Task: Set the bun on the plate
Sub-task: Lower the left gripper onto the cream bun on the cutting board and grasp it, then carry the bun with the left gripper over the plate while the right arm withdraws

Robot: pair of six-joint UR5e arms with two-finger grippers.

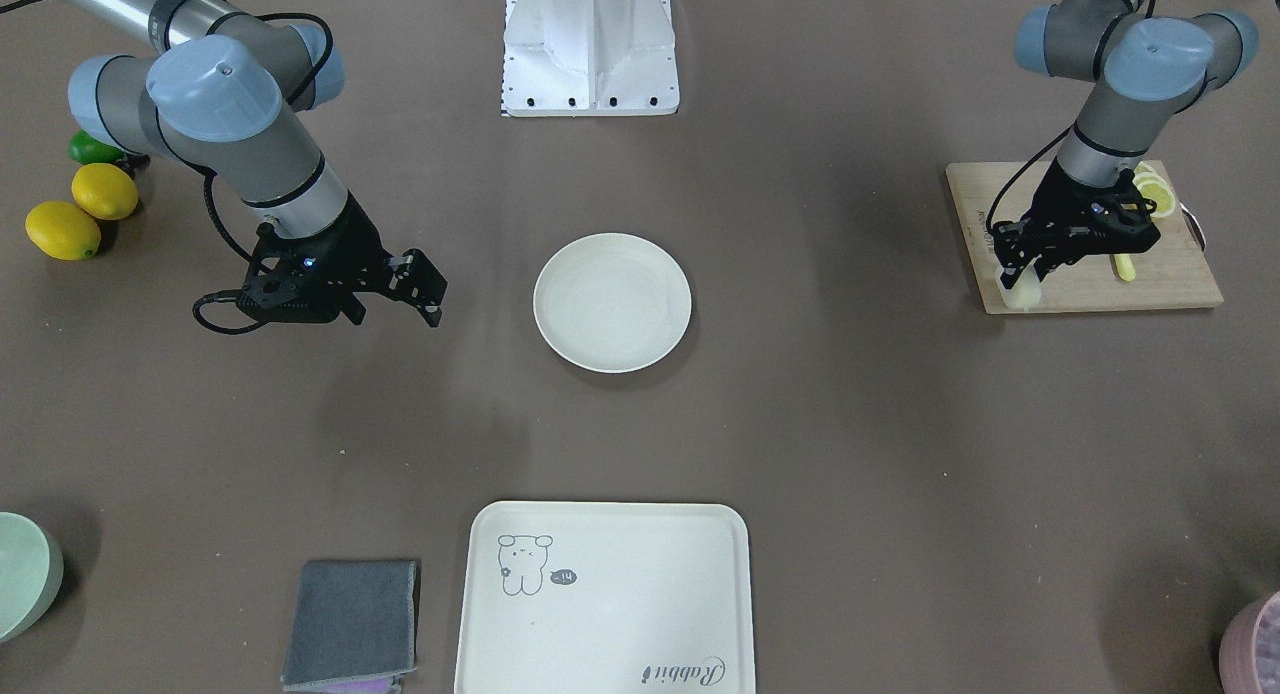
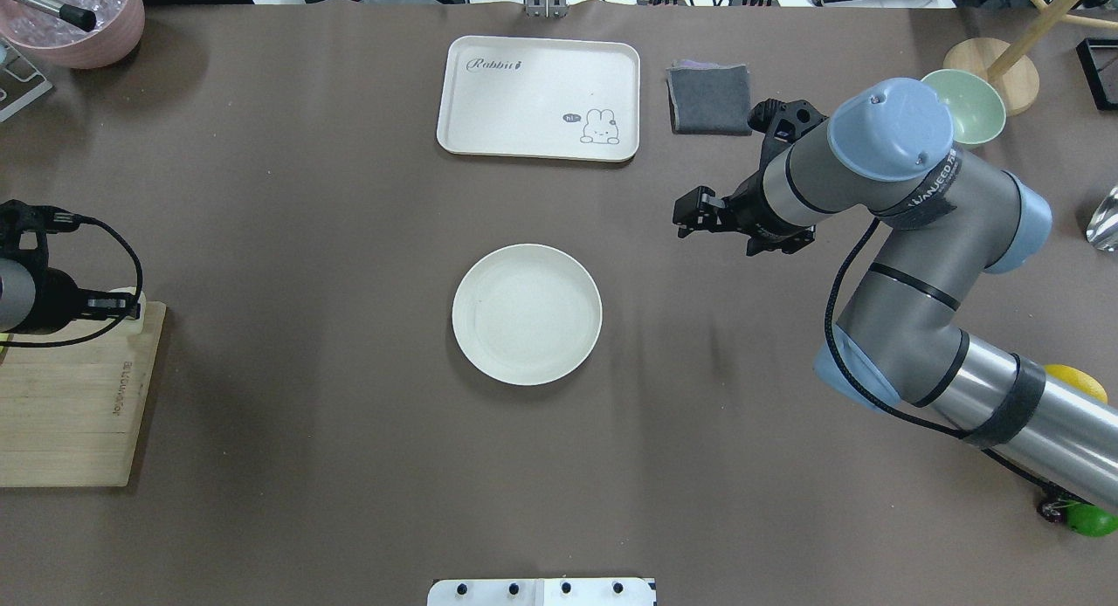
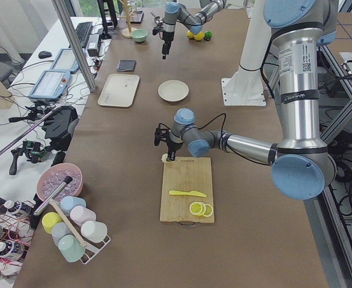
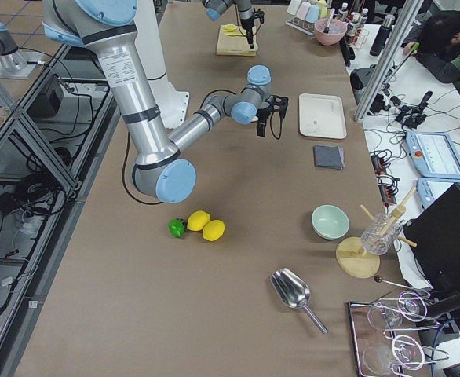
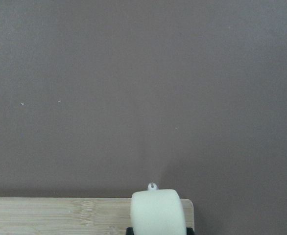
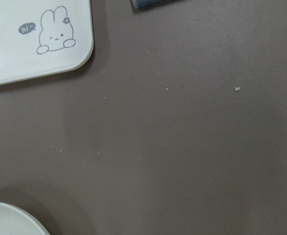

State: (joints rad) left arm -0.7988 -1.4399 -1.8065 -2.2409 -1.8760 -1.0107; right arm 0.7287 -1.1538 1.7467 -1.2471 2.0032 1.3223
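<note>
The bun (image 5: pixel 158 210), a small pale cream block, rests on the corner of the wooden cutting board (image 1: pixel 1100 284) at the table's left end. My left gripper (image 1: pixel 1022 279) comes down over the bun (image 1: pixel 1022 294), its fingers on both sides, closing on it. The round cream-white plate (image 1: pixel 612 302) lies at the table's middle with nothing on it, also as plate (image 2: pixel 527 313). My right gripper (image 2: pixel 681 220) hangs open above bare table to the right of the plate, holding nothing.
Lemon slices (image 1: pixel 1155 194) and a yellow knife (image 1: pixel 1125 266) lie on the board. A cream tray (image 2: pixel 539 98) and a grey cloth (image 2: pixel 709 98) sit beyond the plate. Two lemons (image 1: pixel 80 214) lie at the right end, a green bowl (image 2: pixel 965 106) farther off.
</note>
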